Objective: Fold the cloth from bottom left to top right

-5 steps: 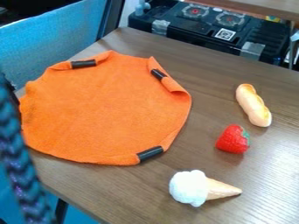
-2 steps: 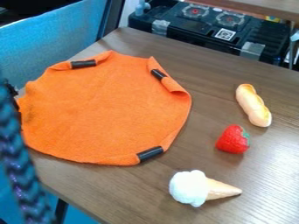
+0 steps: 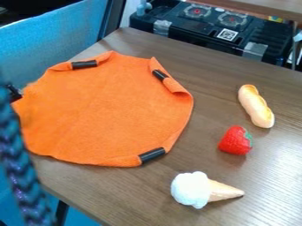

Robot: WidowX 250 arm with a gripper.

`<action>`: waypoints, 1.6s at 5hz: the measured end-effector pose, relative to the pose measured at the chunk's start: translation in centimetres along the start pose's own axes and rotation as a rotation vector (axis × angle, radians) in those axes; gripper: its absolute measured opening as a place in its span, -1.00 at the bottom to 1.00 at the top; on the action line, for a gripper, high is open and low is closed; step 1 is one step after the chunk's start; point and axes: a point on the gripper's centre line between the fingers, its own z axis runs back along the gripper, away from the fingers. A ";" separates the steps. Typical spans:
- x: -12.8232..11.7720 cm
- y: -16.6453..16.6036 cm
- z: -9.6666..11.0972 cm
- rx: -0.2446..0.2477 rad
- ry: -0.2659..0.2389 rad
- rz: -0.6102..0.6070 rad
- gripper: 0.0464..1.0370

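Orange cloth [image 3: 109,110] lies on left half of tabletop [image 3: 271,172], mostly flat, w/ edges partly curled in on far & right sides. Its left side hides that bit of tabletop's edge; can't tell if it hangs over. Near-left tabletop edge shows again past cloth's near side, running toward near side of scene. End effector [image 3: 16,93] is at far left of view, right by cloth's left edge, only a small dark bit showing; can't tell if open, closed or gripping cloth. Blue-black braided strand [image 3: 17,172] runs down left side of view, nearer than cloth, blurred

Room: a strip of wood runs btwn cloth's right edge & toy foods, wider toward far side, tighter by strawberry [image 3: 235,141]. More wood past cloth's far edge, up to tabletop's far edge w/ black case [image 3: 206,31] beyond it. Blue panel [image 3: 50,37] stands off far-left edge

Qty: 1 cloth, 3 dark strips [image 3: 152,155] on it (far left, far right, near right); 3 toy foods: 1 bread [image 3: 256,106] farthest, 1 strawberry mid, 1 ice cream cone [image 3: 203,190] nearest, tip to right; 1 case w/ 2 round burner shapes
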 end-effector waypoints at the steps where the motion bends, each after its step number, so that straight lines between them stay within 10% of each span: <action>1: 0.5 -1.0 1.0 -0.050 0.017 0.018 -0.95; 5: 4.1 -11.2 3.7 -0.171 0.073 0.254 -0.99; 8: 4.2 -18.8 -0.3 -0.125 0.085 0.310 -0.99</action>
